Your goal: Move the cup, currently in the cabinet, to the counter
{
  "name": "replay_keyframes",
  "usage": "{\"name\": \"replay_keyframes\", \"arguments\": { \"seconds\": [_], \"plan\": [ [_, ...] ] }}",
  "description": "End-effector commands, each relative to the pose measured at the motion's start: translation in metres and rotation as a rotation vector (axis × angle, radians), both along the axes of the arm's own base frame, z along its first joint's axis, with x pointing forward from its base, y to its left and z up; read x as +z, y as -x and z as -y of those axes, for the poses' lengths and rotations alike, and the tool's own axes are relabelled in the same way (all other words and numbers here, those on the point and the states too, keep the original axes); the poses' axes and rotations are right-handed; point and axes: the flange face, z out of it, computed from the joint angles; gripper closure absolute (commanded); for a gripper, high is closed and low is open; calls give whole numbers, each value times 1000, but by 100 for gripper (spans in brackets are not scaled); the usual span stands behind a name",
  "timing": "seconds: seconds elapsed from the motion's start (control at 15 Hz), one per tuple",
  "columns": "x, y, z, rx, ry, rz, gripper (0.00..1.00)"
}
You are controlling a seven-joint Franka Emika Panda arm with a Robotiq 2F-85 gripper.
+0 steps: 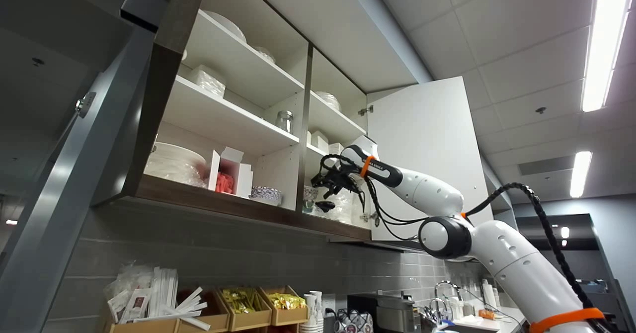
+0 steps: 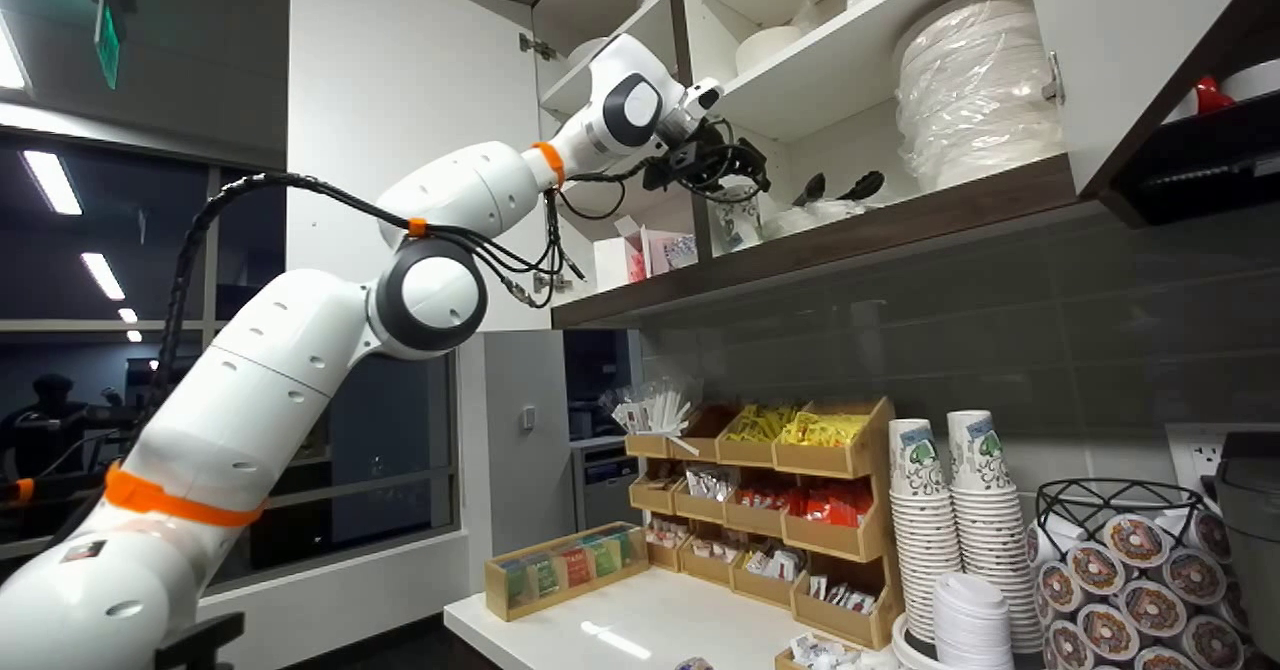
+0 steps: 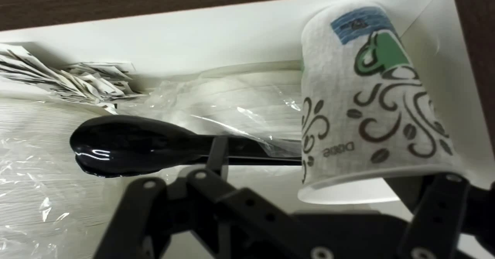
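The cup (image 3: 371,108) is seen in the cabinet (image 1: 213,205), beside the divider (image 1: 306,109); the gripper (image 3: 307,170) is spread wide at its rim. On closing, black utensils (image 3: 123,145) (overlapped by one finger (image 3: 219,154) in the wrist view) could be snagged, or its wall crushed by excess force.

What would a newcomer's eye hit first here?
The white arm, stretched up to the open cabinet in both exterior views. Next, the patterned cup, large on the right of the wrist view. Then the bright yellow packets, below the cabinet in both exterior views.
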Motion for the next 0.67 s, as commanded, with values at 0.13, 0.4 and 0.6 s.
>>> {"name": "replay_keyframes", "arguments": {
  "seconds": [0.13, 0.4, 0.6],
  "plan": [
    [-3, 5, -5, -21, 41, -70, 18],
    [-1, 6, -3, -51, 38, -66, 50],
    [2, 8, 0, -61, 10, -48, 72]
  ]
}}
